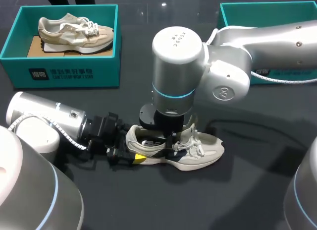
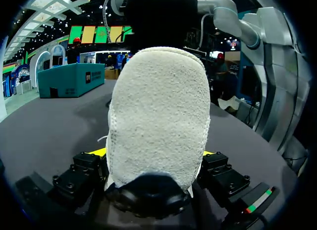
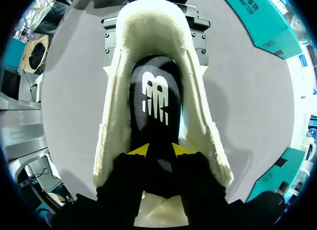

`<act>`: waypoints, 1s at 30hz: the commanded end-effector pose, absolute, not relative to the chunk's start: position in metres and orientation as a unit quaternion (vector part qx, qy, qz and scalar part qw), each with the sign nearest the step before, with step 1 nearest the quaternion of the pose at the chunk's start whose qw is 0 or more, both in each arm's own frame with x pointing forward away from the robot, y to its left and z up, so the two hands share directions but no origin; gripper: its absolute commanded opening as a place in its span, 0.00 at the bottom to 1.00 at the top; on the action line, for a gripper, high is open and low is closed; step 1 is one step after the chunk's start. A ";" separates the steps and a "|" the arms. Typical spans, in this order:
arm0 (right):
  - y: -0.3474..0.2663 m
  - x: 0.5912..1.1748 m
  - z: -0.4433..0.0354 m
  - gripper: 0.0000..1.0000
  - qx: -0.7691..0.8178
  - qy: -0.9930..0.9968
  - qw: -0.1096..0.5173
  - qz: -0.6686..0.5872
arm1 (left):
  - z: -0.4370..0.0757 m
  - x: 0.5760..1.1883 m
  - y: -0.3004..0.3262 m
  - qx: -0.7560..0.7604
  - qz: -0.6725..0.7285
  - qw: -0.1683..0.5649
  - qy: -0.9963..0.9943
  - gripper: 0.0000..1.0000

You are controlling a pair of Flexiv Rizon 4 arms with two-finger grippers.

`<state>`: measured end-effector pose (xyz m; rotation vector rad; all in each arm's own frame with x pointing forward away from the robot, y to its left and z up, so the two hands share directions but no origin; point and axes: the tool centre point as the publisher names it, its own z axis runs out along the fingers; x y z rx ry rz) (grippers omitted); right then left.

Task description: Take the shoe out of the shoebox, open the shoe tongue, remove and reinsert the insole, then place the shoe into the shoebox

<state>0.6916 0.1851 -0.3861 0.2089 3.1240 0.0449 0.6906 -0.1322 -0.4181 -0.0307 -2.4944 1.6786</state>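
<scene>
A cream and grey shoe (image 1: 200,153) lies on its sole on the dark table, toe to the right. My left gripper (image 1: 132,154) comes in low from the left, and its fingers press both sides of the fuzzy heel (image 2: 158,111). Yellow fingertips (image 2: 98,152) show beside the heel. My right gripper (image 1: 171,140) points straight down into the shoe's mouth. From the right wrist, the black insole (image 3: 156,93) with a white logo lies flat inside the shoe (image 3: 200,116). My right gripper (image 3: 160,150) stands slightly open just above it, with insole showing through the gap.
A teal shoebox (image 1: 59,71) at the back left holds a second beige shoe (image 1: 74,31). Another teal shoebox (image 1: 267,12) stands at the back right, behind my right arm. A cable's shadow (image 1: 247,133) runs across the table to the right of the shoe.
</scene>
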 end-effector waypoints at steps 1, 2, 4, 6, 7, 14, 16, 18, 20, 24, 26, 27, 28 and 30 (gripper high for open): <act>0.186 0.696 -0.391 0.27 0.066 0.998 -0.006 0.012 | -0.420 0.693 -0.131 -0.010 0.556 0.068 -0.829 0.00; 0.187 0.697 -0.393 0.28 0.068 0.998 -0.011 0.008 | -0.420 0.693 -0.131 -0.010 0.556 0.068 -0.829 0.00; 0.187 0.698 -0.396 0.32 0.066 0.998 -0.013 0.009 | -0.420 0.693 -0.131 -0.010 0.556 0.068 -0.829 0.00; 0.187 0.699 -0.397 0.33 0.067 0.998 -0.016 0.009 | -0.420 0.693 -0.131 -0.010 0.556 0.068 -0.829 0.00; 0.187 0.699 -0.398 0.33 0.067 0.998 -0.017 0.010 | -0.420 0.693 -0.131 -0.010 0.556 0.068 -0.829 0.00; 0.191 0.700 -0.410 0.35 0.065 0.997 -0.047 0.004 | -0.420 0.693 -0.131 -0.010 0.556 0.068 -0.829 0.00; 0.192 0.698 -0.416 0.35 0.066 0.996 -0.057 0.006 | -0.420 0.693 -0.131 -0.010 0.556 0.068 -0.829 0.00; 0.194 0.693 -0.421 0.34 0.071 0.995 -0.070 0.009 | -0.420 0.693 -0.131 -0.010 0.556 0.068 -0.829 0.00; 0.195 0.687 -0.426 0.32 0.075 0.994 -0.078 0.013 | -0.420 0.693 -0.131 -0.010 0.556 0.068 -0.829 0.00; 0.196 0.673 -0.429 0.22 0.086 0.992 -0.087 0.016 | -0.420 0.693 -0.131 -0.010 0.556 0.068 -0.829 0.00; 0.196 0.667 -0.431 0.19 0.090 0.991 -0.092 0.016 | -0.420 0.693 -0.131 -0.010 0.556 0.068 -0.829 0.00; 0.196 0.664 -0.433 0.15 0.093 0.991 -0.096 0.017 | -0.420 0.693 -0.131 -0.010 0.556 0.068 -0.829 0.00; 0.195 0.662 -0.434 0.11 0.094 0.990 -0.099 0.018 | -0.420 0.693 -0.131 -0.010 0.556 0.068 -0.829 0.00; 0.194 0.658 -0.435 0.00 0.099 0.989 -0.105 0.020 | -0.420 0.693 -0.131 -0.010 0.556 0.068 -0.829 0.00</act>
